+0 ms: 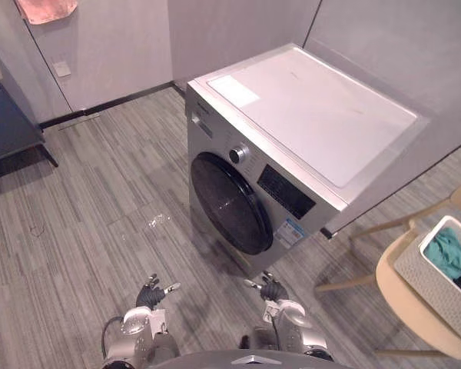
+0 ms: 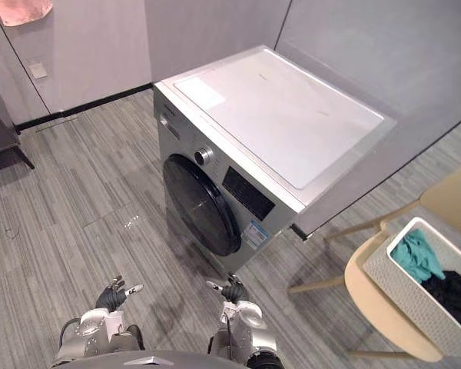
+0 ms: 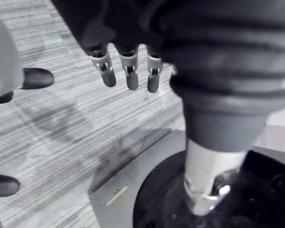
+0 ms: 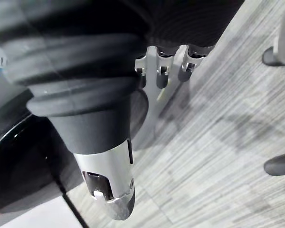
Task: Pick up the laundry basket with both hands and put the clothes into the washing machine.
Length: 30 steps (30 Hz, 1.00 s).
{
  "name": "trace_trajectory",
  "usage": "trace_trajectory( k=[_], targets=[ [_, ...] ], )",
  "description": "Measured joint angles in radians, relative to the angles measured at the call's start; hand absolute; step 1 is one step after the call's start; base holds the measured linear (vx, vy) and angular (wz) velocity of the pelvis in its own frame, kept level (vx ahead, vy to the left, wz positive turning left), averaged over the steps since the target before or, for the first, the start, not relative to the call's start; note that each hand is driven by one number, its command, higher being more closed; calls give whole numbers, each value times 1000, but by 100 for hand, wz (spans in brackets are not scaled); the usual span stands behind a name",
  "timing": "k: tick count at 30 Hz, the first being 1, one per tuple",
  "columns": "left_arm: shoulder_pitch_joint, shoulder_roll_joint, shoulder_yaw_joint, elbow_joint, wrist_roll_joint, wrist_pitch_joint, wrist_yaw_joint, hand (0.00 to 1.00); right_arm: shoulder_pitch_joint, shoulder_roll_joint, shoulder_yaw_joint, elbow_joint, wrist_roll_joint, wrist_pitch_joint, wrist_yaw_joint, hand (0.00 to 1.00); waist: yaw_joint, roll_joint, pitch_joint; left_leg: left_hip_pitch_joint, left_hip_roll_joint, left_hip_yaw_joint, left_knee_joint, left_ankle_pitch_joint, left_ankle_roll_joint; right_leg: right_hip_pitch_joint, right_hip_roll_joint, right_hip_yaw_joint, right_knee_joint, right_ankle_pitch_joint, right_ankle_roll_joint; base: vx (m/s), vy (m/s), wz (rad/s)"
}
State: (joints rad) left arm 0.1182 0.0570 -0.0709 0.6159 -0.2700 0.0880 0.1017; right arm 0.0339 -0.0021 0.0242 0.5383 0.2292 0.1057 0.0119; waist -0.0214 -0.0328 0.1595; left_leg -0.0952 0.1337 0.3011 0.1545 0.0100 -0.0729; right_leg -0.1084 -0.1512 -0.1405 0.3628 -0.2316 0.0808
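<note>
Nearest, the robot's two hands hang low over the floor, the left hand (image 1: 152,293) and the right hand (image 1: 272,289) both with fingers loosely spread and empty. Off to the right, one laundry basket (image 2: 403,296) sits on one chair (image 1: 415,307), holding a teal garment (image 2: 415,257) and a black garment (image 2: 455,296). Ahead stands one washing machine (image 1: 292,131), its round door (image 1: 229,201) closed. Farthest, one pink cloth (image 1: 46,8) hangs on the wall.
</note>
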Motion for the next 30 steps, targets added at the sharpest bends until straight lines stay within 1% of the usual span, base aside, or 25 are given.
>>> trace_trajectory(
  k=[1,2,3,5,7,10,11,12,13,14,15,16,17,19,20,21,22,24,26,27,29,30],
  targets=[
    [-24,-29,6,22,1,0,1,0,-9,-40,32,-55,3,-1,7,0,-10,34,21,-1,-8,-28,-80,59,2,-11,12,-12,-33,24,-5,-166,-42,25],
    [-28,-32,9,23,2,0,0,0,-11,-47,39,-61,5,-1,9,0,-10,34,23,-1,-9,-31,-89,67,2,-14,13,-13,-33,26,-6,-190,-44,21],
    [-21,-39,27,23,10,0,1,0,-14,-67,60,-105,14,-2,21,0,-7,42,19,8,-10,-42,-125,92,2,-20,18,-16,-33,32,-8,-120,-17,5],
    [-16,-32,30,23,11,-1,4,0,-20,-78,78,-177,24,-5,33,0,-3,34,23,9,-10,-58,-146,106,1,-28,21,-21,-40,39,-8,-88,-9,4],
    [-14,-32,29,23,11,0,3,0,-42,-88,81,-217,45,-17,33,0,-2,31,25,0,-12,-61,-164,115,1,-34,26,-25,-57,49,-2,-76,13,6],
    [-13,-29,29,23,11,0,0,0,-88,-93,70,-248,59,-35,30,0,-4,34,26,-22,-31,-87,-197,137,10,-36,16,-43,-92,70,0,-31,71,22],
    [-12,-26,29,23,12,0,0,0,-112,-102,66,-248,59,-36,27,0,-3,40,28,-24,-41,-90,-211,147,11,-36,11,-44,-102,79,1,8,112,15],
    [-13,-25,28,23,13,0,0,0,-144,-111,69,-248,59,-36,22,0,0,51,35,-26,-50,-93,-225,155,20,-36,5,-45,-117,89,6,13,113,12],
    [-14,-26,28,23,15,0,0,0,-165,-117,68,-248,59,-36,21,0,1,59,39,-27,-54,-93,-232,157,20,-36,1,-46,-125,93,9,14,111,8],
    [-16,-26,26,22,16,0,0,0,-208,-135,62,-248,59,-36,15,0,3,76,48,-39,-60,-94,-232,157,22,-40,-5,-46,-141,104,13,7,91,5],
    [-16,-25,26,22,16,0,0,0,-255,-150,37,-248,59,-36,-3,0,4,93,53,-57,-69,-96,-232,164,32,-53,-12,-46,-154,114,21,15,86,5],
    [-16,-25,26,22,16,-1,0,0,-280,-163,26,-247,59,-36,-9,0,5,103,56,-67,-73,-97,-232,166,35,-57,-15,-48,-160,120,24,37,82,7],
    [-17,-25,25,22,16,-1,0,0,-325,-192,0,-245,59,-36,-23,0,7,119,65,-78,-80,-99,-232,171,42,-61,-19,-50,-175,135,35,45,58,4],
    [-15,-19,25,22,16,-1,0,0,-391,-233,-34,-234,58,-36,-49,0,12,131,73,-90,-84,-98,-232,177,48,-63,-21,-47,-191,154,41,64,54,0],
    [-15,-15,26,22,14,-1,2,0,-441,-262,-44,-201,58,-36,-64,0,12,132,74,-96,-86,-98,-231,178,50,-65,-21,-43,-203,162,43,66,36,-4],
    [-16,-13,26,21,14,-2,2,0,-466,-280,-49,-183,58,-35,-71,0,13,133,75,-98,-88,-98,-231,178,50,-65,-20,-39,-208,166,43,49,32,-4],
    [-16,-12,22,19,7,-5,1,0,-500,-316,-29,-145,43,-26,-75,0,15,136,77,-100,-89,-98,-232,178,50,-65,-20,-37,-215,171,43,28,32,-1],
    [-16,-19,19,3,-4,-13,2,0,-545,-328,-39,-102,31,-16,-89,0,18,150,91,-106,-88,-100,-232,180,52,-68,-18,-37,-219,175,41,-9,37,1],
    [-17,-23,17,-18,-14,-23,3,0,-599,-363,-33,-81,-5,-8,-86,0,18,180,110,-130,-89,-103,-232,189,61,-89,-18,-37,-221,186,41,-73,40,2],
    [-18,-23,19,-20,-23,-28,7,0,-634,-373,-33,-77,-36,-6,-87,0,14,198,126,-142,-89,-104,-233,195,65,-101,-19,-35,-221,197,42,-90,35,1],
    [-20,-23,16,-21,-35,-30,13,0,-683,-393,-33,-57,-75,-4,-87,0,13,219,149,-155,-89,-106,-234,202,71,-108,-20,-35,-229,211,44,-113,41,2],
    [-20,-23,16,-21,-40,-30,17,0,-700,-399,-33,-45,-81,-3,-88,0,14,224,153,-162,-89,-107,-237,202,70,-114,-20,-35,-232,215,42,-141,43,1]
  ],
)
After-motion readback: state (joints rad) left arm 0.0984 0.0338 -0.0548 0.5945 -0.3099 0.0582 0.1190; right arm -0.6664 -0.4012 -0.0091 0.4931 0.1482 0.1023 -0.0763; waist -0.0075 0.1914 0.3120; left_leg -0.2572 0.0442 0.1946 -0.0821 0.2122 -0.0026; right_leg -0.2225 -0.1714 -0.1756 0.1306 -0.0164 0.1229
